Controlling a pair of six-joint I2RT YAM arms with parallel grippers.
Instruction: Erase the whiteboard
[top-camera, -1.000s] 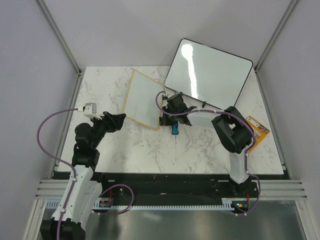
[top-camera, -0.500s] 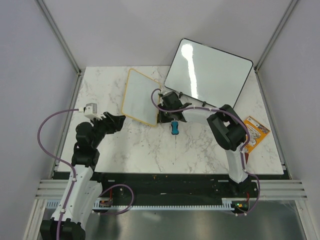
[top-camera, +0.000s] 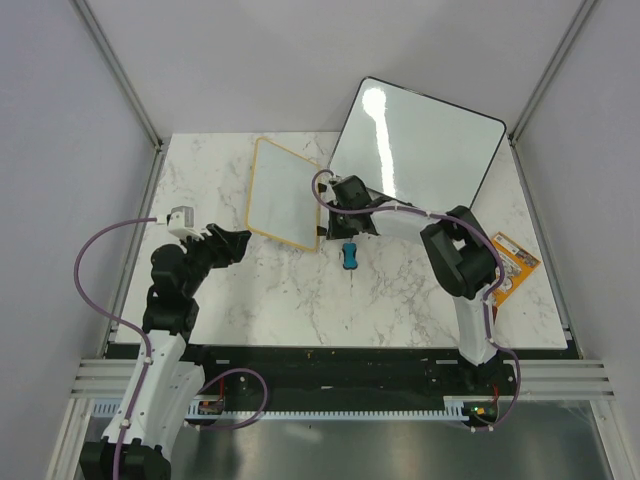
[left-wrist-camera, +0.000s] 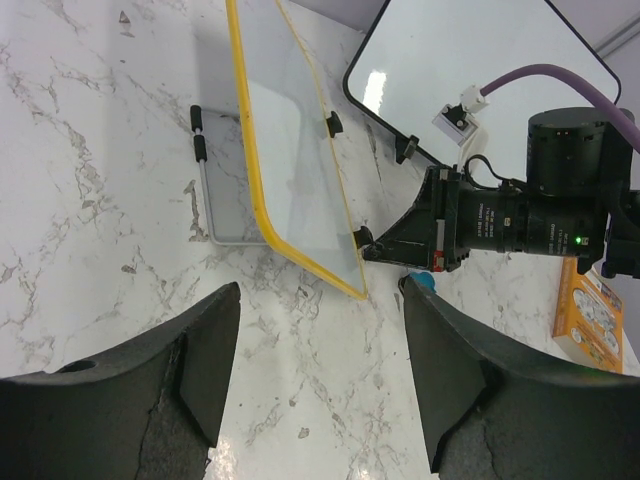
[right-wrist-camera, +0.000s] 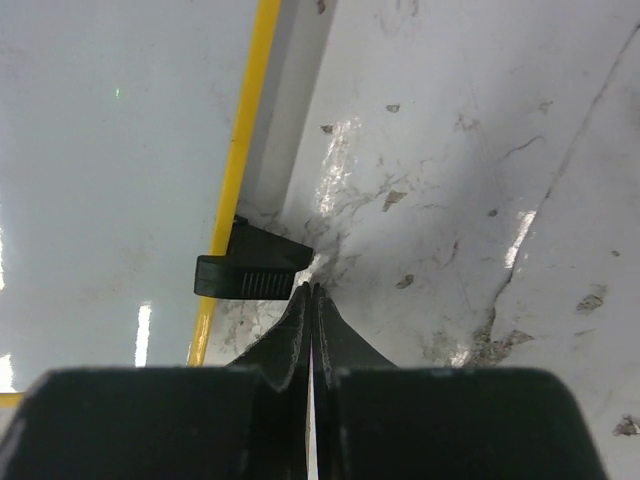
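Whiteboard (top-camera: 283, 192), just nudged toward the desk's (top-camera: 300, 300) left edge by our right jaws, pressed together at its clipped rim; left jaws spread, wiping seemingly unstarted.

The whiteboard (top-camera: 283, 192) lies on the table (top-camera: 280, 300) ahead of the left gripper (top-camera: 242, 242), well apart from it. A wire stand (left-wrist-camera: 204, 200) pokes out from under the whiteboard on the side nearer that gripper. The right gripper (right-wrist-camera: 308, 292) reaches in from the opposite side, its tip at the whiteboard's edge, just beside a clip (right-wrist-camera: 250, 272). The big board (top-camera: 415, 140) sits beyond this gripper, close to its wrist. A small object (top-camera: 349, 256) lies on the near side. A packet (top-camera: 515, 262) lies behind the arm's elbow.
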